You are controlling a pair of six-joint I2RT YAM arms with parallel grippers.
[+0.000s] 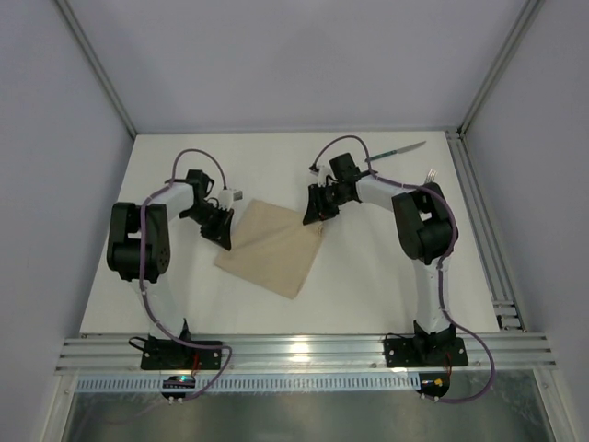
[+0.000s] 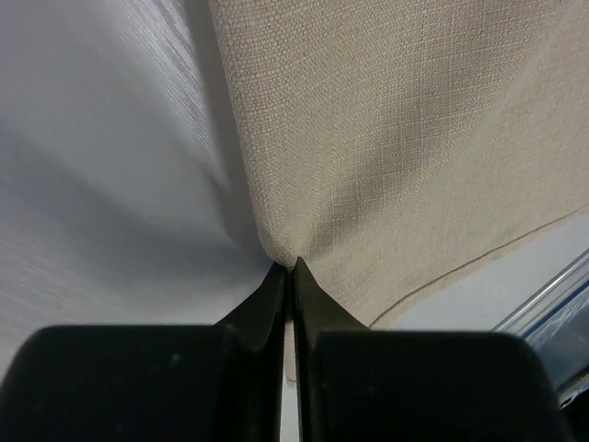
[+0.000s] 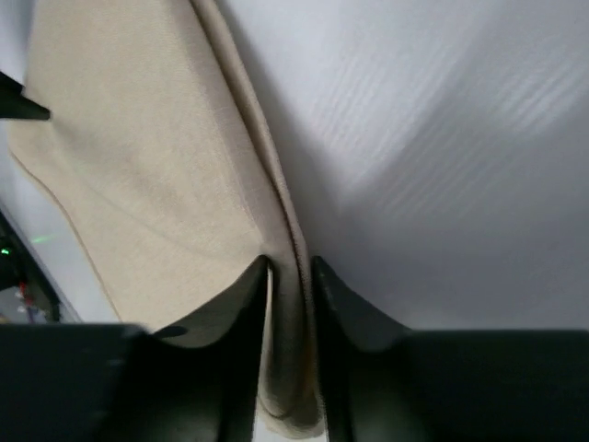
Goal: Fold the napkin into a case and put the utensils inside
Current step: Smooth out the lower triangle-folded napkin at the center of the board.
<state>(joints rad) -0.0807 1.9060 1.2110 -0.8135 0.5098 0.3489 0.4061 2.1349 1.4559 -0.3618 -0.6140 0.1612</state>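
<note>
I find free white tabletop (image 1: pixel 368 285) near-side of the beige cloth napkin (image 1: pixel 271 249); the green-handled metal knife (image 1: pixel 396 152) and silver-tined fork (image 1: pixel 430 173) obstruct the far right.

From above and behind the arms, one camera looks down on the whole table (image 1: pixel 368 276). Each wrist camera looks forward past its own fingers (image 2: pixel 267 304), very close to the napkin (image 1: pixel 276 249), which all three views share.
</note>
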